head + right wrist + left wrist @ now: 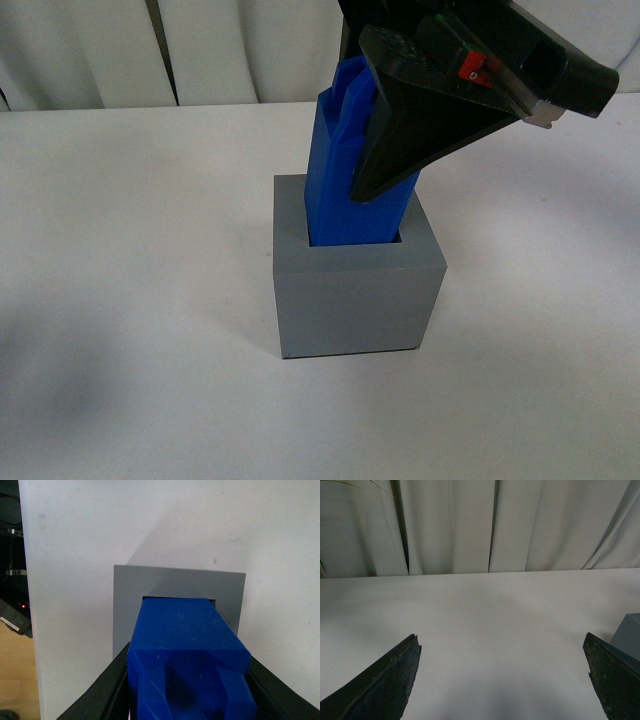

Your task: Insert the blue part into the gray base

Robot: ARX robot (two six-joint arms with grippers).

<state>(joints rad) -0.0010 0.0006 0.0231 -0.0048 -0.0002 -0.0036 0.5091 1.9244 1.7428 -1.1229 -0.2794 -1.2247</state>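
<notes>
The right gripper [370, 165] reaches down from above the gray base [355, 300]. Its jaws are clamped on the upper sides of the blue part [335, 180], whose lower end sits in the base's recess, leaning slightly. The left gripper [501, 650], low beside the base, gapes wide and holds nothing.

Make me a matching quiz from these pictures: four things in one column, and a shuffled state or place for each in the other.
Things:
1. blue part
2. gray base
3. left gripper
4. right gripper

States or places:
A. open, holding nothing
B. standing on the white table
C. shut on the sides of the blue part
D. lower end sunk in, upper end sticking out

Pairs: 1-D, 2-B, 3-A, 4-C.
</notes>
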